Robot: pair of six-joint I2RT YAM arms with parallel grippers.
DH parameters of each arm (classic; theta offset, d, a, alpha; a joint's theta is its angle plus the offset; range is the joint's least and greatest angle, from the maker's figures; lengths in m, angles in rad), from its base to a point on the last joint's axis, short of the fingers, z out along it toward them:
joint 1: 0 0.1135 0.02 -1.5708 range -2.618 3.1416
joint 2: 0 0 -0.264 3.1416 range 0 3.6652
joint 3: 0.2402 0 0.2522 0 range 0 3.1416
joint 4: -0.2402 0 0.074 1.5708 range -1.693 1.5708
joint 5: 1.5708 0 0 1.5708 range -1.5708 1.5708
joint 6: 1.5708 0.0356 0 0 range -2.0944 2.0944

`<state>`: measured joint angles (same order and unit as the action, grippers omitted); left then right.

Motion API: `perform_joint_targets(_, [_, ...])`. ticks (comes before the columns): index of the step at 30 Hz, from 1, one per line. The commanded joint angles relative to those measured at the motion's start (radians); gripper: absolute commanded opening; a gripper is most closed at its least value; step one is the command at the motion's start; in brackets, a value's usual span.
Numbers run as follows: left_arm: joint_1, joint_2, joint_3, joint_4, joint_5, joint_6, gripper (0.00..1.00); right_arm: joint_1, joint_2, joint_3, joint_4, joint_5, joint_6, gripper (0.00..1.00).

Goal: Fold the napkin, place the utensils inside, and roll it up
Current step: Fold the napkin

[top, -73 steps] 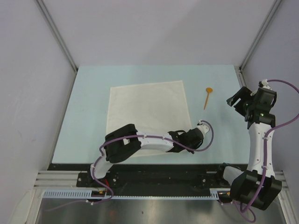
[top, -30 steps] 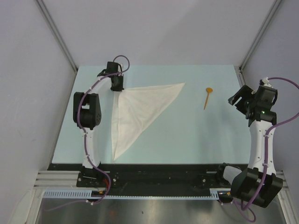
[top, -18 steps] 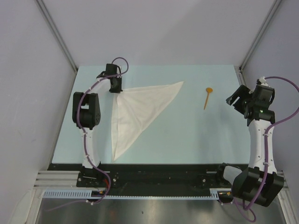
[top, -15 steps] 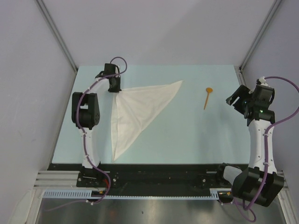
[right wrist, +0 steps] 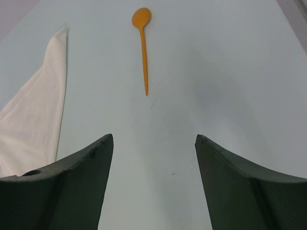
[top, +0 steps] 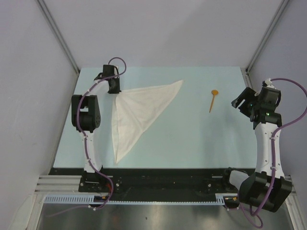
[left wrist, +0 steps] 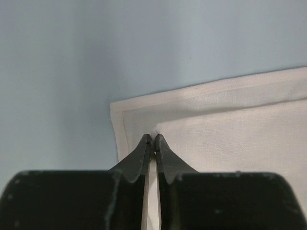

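So the left claw (left wrist: 152, 139) is pinching shut on a corner of the cream-white woven napkin (top: 136, 112), which is now lying as a triangle instead of a flat square, and it's dragging that corner toward the far-left of the pale blue counter (top: 192, 143). I'd say the fold is basically done. The right claw (right wrist: 153, 136) is hanging wide open, facing the small orange-brown spoon (top: 212, 99), which is lying well to the right of the napkin.

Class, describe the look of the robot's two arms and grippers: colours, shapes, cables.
The left arm and right arm have white tube links joined by bulky black joint housings. A thin purple cable loops along each. The left gripper and right gripper have dark, wedge-shaped fingers tapering to points.
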<state>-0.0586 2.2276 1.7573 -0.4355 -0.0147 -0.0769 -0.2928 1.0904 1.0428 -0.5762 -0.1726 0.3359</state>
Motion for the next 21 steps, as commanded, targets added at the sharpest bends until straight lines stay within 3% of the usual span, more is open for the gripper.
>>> perform_joint_targets(1, [0.008, 0.004, 0.034, 0.035, -0.016, 0.011, 0.18, 0.012, 0.002, 0.026, -0.007, 0.010, -0.015, 0.75])
perform_joint_targets(2, [0.009, 0.000, 0.034, 0.035, -0.019, 0.006, 0.37, 0.012, 0.002, 0.026, -0.005, 0.008, -0.017, 0.75])
perform_joint_targets(5, [0.008, -0.029, 0.034, 0.041, -0.024, 0.002, 0.71, 0.021, 0.006, 0.028, 0.001, 0.002, -0.020, 0.75])
perform_joint_targets(9, [0.006, -0.095, 0.025, 0.047, -0.044, -0.003, 0.82, 0.044, 0.017, 0.028, 0.019, -0.016, -0.020, 0.76])
perform_joint_targets(14, [0.005, -0.273, -0.065, 0.079, -0.099, -0.082, 0.83, 0.174, 0.112, 0.033, 0.084, -0.007, 0.005, 0.76])
perform_joint_targets(21, [-0.050, -0.604, -0.574, 0.247, -0.065, -0.241, 0.80, 0.372, 0.417, 0.140, 0.223, -0.019, 0.032, 0.72])
